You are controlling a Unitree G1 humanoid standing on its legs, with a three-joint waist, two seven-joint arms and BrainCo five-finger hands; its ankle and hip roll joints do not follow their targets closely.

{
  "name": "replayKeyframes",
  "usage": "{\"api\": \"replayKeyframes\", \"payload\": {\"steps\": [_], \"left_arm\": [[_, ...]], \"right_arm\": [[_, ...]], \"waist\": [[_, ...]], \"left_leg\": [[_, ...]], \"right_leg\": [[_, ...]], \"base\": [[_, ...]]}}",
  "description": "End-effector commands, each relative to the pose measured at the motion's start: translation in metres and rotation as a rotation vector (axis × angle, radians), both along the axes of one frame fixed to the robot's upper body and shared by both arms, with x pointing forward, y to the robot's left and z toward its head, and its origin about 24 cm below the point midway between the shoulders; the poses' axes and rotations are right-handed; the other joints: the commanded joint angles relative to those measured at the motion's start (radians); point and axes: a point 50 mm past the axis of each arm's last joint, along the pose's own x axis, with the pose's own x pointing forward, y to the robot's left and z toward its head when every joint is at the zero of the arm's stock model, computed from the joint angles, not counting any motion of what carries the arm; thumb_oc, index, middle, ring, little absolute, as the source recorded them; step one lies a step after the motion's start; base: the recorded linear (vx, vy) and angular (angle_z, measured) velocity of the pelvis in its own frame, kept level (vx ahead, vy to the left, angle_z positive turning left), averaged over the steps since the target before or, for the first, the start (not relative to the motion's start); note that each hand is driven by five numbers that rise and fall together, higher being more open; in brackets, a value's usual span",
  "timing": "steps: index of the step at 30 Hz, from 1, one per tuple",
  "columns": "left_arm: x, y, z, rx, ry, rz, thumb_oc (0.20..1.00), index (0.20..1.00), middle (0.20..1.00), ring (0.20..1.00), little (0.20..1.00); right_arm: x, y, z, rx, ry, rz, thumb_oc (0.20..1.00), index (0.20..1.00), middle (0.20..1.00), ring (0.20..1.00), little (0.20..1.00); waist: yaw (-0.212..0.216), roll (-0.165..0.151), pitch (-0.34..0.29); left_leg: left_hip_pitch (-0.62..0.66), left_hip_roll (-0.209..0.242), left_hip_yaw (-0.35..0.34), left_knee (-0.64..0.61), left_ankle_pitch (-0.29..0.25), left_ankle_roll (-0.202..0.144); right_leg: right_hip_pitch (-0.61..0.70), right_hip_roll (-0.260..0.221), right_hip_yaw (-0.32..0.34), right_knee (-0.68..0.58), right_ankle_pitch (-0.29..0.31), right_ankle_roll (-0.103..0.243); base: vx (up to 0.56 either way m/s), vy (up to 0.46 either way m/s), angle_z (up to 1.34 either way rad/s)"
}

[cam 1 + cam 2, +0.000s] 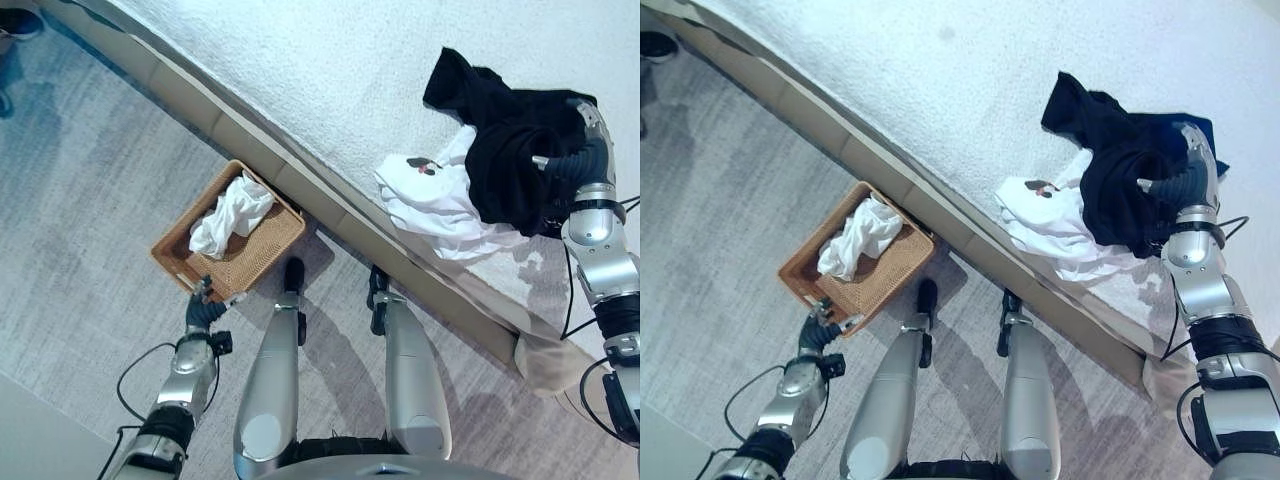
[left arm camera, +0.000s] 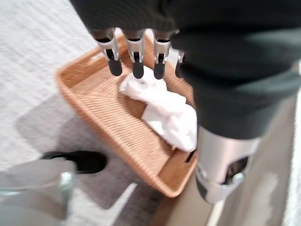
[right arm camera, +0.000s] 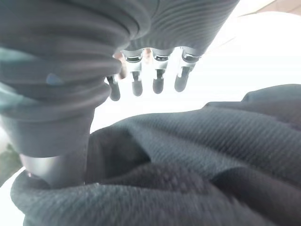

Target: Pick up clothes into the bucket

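A wicker basket [image 1: 192, 206] stands on the grey carpet against the bed's base, with a crumpled white cloth [image 1: 232, 212] inside. My left hand [image 1: 203, 308] hovers at the basket's near corner, its fingers [image 2: 135, 56] straight, open and empty. On the bed lie a black garment [image 1: 500, 140] and, partly under it, a white garment [image 1: 435, 195] with a small print. My right hand [image 1: 590, 140] is at the black garment's right side, just over the cloth [image 3: 197, 155]. Its fingers [image 3: 157, 75] are straight and off the cloth, and its thumb reaches down beside a fold.
The bed [image 1: 330, 70] has a white textured cover and a beige base [image 1: 250, 140] that runs diagonally. Only the white cover shows beyond the black garment. A dark shoe [image 1: 20, 20] shows at the far left corner. Beige fabric [image 1: 545, 360] hangs off the bed's edge.
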Motion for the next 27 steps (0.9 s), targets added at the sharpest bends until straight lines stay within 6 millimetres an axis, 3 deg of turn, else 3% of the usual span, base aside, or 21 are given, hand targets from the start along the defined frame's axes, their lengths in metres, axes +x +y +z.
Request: {"api": "replayKeyframes", "payload": {"steps": [1,7,12,23,24,25,27], "left_arm": [[-0.016,-0.011,-0.013,0.007,0.048,-0.06,1.0,1.0,1.0,1.0,1.0],[-0.021,-0.028,-0.02,-0.034,0.073,-0.125,1.0,1.0,1.0,1.0,1.0],[-0.018,-0.039,-0.022,-0.085,0.087,-0.156,1.0,1.0,1.0,1.0,1.0],[0.004,-0.068,-0.008,-0.136,0.029,-0.255,1.0,1.0,1.0,1.0,1.0],[0.005,-0.069,-0.008,-0.137,0.028,-0.262,1.0,1.0,1.0,1.0,1.0],[0.006,-0.071,-0.008,-0.14,0.029,-0.269,1.0,1.0,1.0,1.0,1.0],[0.009,-0.075,-0.006,-0.153,0.018,-0.273,1.0,1.0,1.0,1.0,1.0]], "right_arm": [[-0.005,-0.023,0.033,-0.113,-0.035,-0.1,1.0,1.0,1.0,1.0,1.0],[0.003,-0.044,0.025,-0.148,0.147,-0.183,1.0,1.0,1.0,1.0,1.0],[0.011,-0.058,0.015,-0.172,0.441,-0.249,1.0,1.0,1.0,1.0,1.0],[0.012,-0.06,-0.001,-0.14,0.57,-0.31,1.0,1.0,1.0,1.0,1.0],[0.012,-0.059,-0.003,-0.146,0.588,-0.309,0.555,0.555,0.555,0.555,0.555],[0.013,-0.059,-0.003,-0.151,0.606,-0.305,0.2,0.2,0.2,0.2,0.2],[0.018,-0.054,0.005,-0.159,0.563,-0.293,0.2,0.2,0.2,0.2,0.2]], "waist": [[0.008,0.069,-0.021],[0.016,0.098,-0.021],[0.032,0.117,-0.021],[0.045,0.158,-0.021],[0.046,0.16,-0.021],[0.045,0.161,-0.021],[0.043,0.162,-0.021]], "left_leg": [[0.025,-0.005,-0.02,-0.063,0.032,-0.009],[0.057,-0.009,-0.046,-0.1,0.054,-0.012],[0.037,-0.013,-0.06,-0.094,0.062,-0.01],[0.005,-0.027,-0.075,-0.104,0.076,-0.007],[0.003,-0.029,-0.078,-0.103,0.077,-0.007],[0.001,-0.031,-0.08,-0.103,0.076,-0.007],[0.0,-0.032,-0.079,-0.102,0.075,-0.007]], "right_leg": [[0.057,-0.02,-0.039,-0.001,-0.024,0.025],[0.069,-0.032,-0.059,0.019,-0.039,0.02],[0.05,-0.037,-0.065,0.034,-0.039,0.014],[0.008,-0.051,-0.063,0.066,-0.049,0.012],[0.007,-0.053,-0.064,0.068,-0.05,0.012],[0.005,-0.054,-0.065,0.071,-0.052,0.011],[0.001,-0.054,-0.06,0.072,-0.052,0.012]], "base": [[0.0,-0.035,0.14],[0.0,-0.048,0.17],[0.0,-0.051,0.13],[0.0,-0.011,0.07],[0.0,-0.015,0.06],[0.0,-0.012,0.03],[0.01,0.0,0.03]]}}
